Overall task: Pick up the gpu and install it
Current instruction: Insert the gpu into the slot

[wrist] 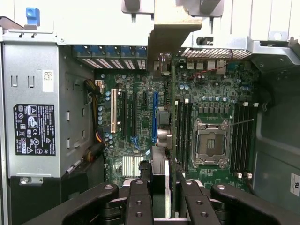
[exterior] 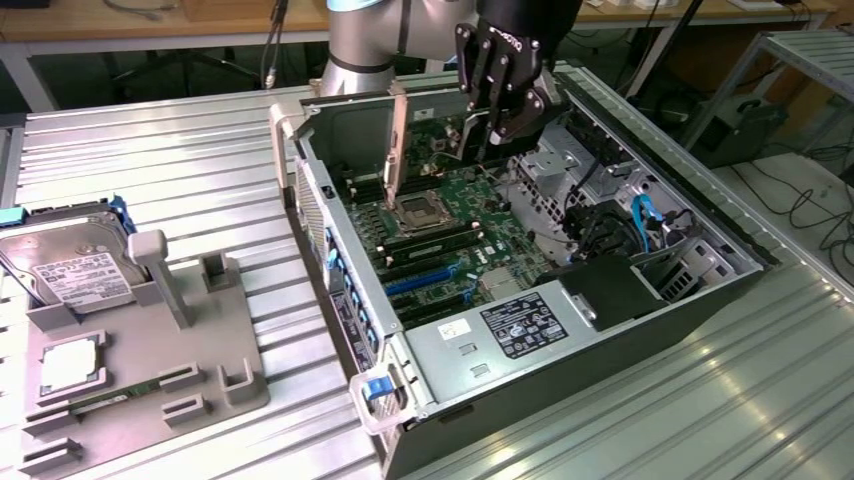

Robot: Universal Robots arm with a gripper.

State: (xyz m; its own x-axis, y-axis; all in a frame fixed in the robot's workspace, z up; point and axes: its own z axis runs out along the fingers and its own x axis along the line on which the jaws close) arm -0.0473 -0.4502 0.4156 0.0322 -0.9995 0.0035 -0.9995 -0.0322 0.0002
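An open computer case [exterior: 534, 330] lies on its side on the ribbed metal tabletop [exterior: 160, 150], its motherboard [exterior: 454, 230] facing up. Inside, a bare processor socket [exterior: 416, 210] sits between rows of memory slots, blue and black expansion slots [exterior: 427, 285] lie nearer the grey power supply [exterior: 521, 325] with its black label, and a bundle of black and blue cables [exterior: 627, 225] crowds the drive-bay side on the exterior view's right. On the exterior view's left, well apart from the case, a grey holder tray [exterior: 147, 350] carries a silver hard drive [exterior: 74, 270] with a white label, a smaller flat silver part, and a narrow green memory stick [exterior: 114, 400] lying near its lower edge. The black end effector [exterior: 497, 110] hangs over the far part of the case, above the motherboard, its fingers [wrist: 138, 201] drawn in narrow and clamped on the gpu [wrist: 172, 93]. The card is held edge-on, clear of the board: in the wrist view it runs as a thin green line over the memory slots just beside the socket, with its silver end bracket [wrist: 171, 28] at the rear wall of the case and its heatsink [wrist: 159, 173] between the fingers. In the exterior view the bracket reads as a tall upright strip [exterior: 396, 150] above the socket.
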